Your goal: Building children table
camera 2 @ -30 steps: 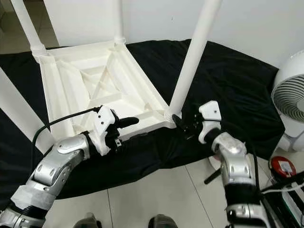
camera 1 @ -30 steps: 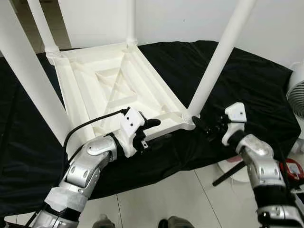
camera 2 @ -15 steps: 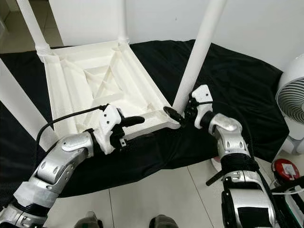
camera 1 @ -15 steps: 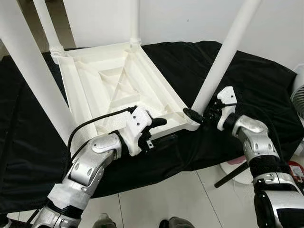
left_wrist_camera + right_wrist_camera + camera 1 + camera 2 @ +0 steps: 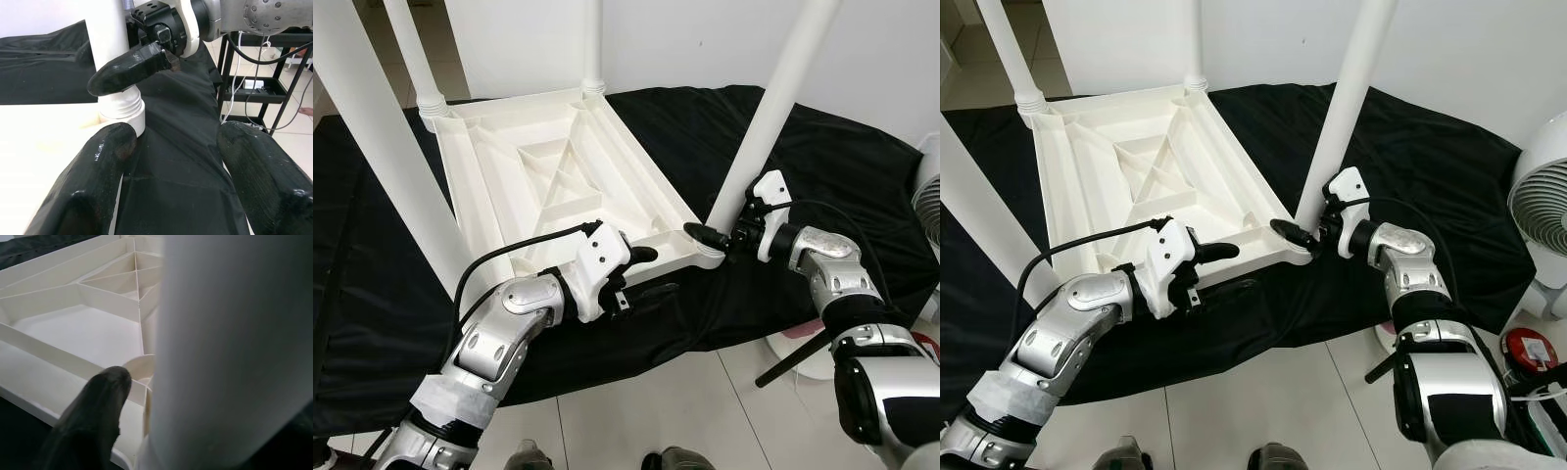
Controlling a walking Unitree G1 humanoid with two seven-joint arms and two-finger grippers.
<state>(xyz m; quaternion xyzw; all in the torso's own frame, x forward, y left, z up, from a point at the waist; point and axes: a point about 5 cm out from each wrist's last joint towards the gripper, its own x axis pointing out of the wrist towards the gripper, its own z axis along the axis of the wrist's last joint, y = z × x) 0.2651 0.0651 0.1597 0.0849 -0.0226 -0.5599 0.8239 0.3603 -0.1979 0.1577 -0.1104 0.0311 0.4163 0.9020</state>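
The white plastic children's table (image 5: 538, 186) lies upside down on a black cloth (image 5: 822, 157), its legs pointing up. My left gripper (image 5: 646, 272) is open at the table's near edge, one finger over the rim and the other below it against the cloth. My right gripper (image 5: 710, 235) reaches in from the right at the base of the near right leg (image 5: 769, 117). It stands open astride the leg: one black finger (image 5: 129, 68) lies along the leg's near side just above the threaded socket (image 5: 120, 110), and the other is hidden behind the leg.
The cloth-covered platform ends just in front of me, with tiled floor (image 5: 636, 411) below. A white fan (image 5: 1540, 211) and a red-topped object (image 5: 1528, 348) stand at the right. A black wire rack (image 5: 264, 83) is beyond the right arm. A thick near-left leg (image 5: 382, 166) rises close by.
My right gripper has moved left from beside the table corner to the base of the near right leg, and now stands astride it. The left gripper has stayed at the near edge.
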